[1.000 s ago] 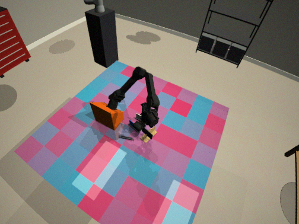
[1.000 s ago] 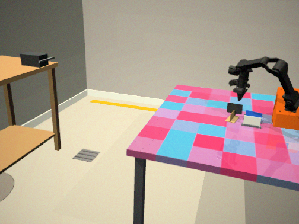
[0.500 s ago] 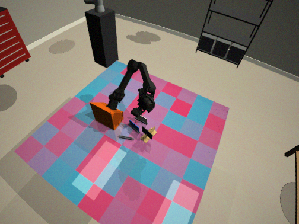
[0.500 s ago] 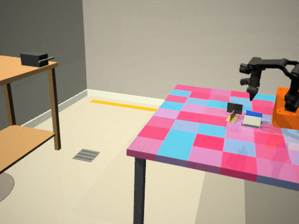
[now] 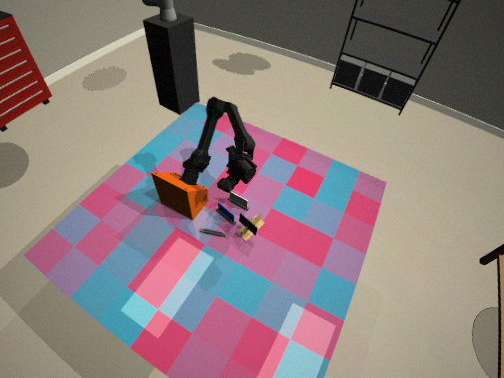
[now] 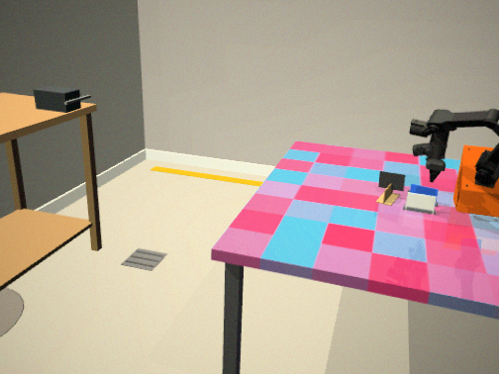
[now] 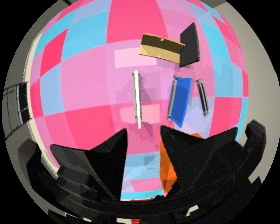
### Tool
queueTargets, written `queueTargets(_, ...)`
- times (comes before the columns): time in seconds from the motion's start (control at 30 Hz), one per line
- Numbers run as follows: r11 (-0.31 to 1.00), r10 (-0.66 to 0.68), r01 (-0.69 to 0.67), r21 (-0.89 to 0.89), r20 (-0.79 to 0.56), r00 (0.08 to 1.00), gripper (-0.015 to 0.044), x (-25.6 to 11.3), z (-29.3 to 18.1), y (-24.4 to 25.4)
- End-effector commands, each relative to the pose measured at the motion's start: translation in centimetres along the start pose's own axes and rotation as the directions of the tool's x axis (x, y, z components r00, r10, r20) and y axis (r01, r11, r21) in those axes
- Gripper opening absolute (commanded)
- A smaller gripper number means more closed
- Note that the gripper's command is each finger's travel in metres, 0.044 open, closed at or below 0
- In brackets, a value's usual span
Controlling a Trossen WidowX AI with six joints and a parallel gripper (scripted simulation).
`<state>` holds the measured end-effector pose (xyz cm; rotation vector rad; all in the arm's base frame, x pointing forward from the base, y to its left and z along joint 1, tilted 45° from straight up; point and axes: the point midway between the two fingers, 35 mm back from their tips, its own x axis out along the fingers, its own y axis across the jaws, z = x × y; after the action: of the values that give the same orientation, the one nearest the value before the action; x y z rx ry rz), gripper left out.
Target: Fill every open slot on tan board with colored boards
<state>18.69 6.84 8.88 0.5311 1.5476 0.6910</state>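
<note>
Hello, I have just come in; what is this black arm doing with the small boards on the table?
The arm seems to be slotting boards crosswise into the standing tan board. A black board already stands across it. The white board and blue board stand in their holders. The end effector is open, holds nothing, and hangs above the table near the white board, perhaps to take it next.

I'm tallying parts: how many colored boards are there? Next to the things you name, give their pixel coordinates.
3: the black board (image 5: 248, 224) (image 6: 391, 180) (image 7: 190, 46) stands across the tan board (image 5: 258, 220) (image 6: 388, 194) (image 7: 162, 49); the blue board (image 5: 226, 212) (image 6: 424, 190) (image 7: 183, 101) and white board (image 5: 239, 201) (image 6: 421, 201) (image 7: 137, 100) stand apart from it.
</note>
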Motion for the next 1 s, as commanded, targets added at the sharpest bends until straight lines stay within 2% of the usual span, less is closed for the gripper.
queueTargets(0.0, 1.000, 0.013, -0.013, 0.002, -0.003, 1.000, 0.0181, 3.0, -0.5, 0.4)
queueTargets(0.97, 1.000, 0.015, -0.015, 0.001, -0.003, 1.000, 0.0181, 7.3, -0.7, 0.4)
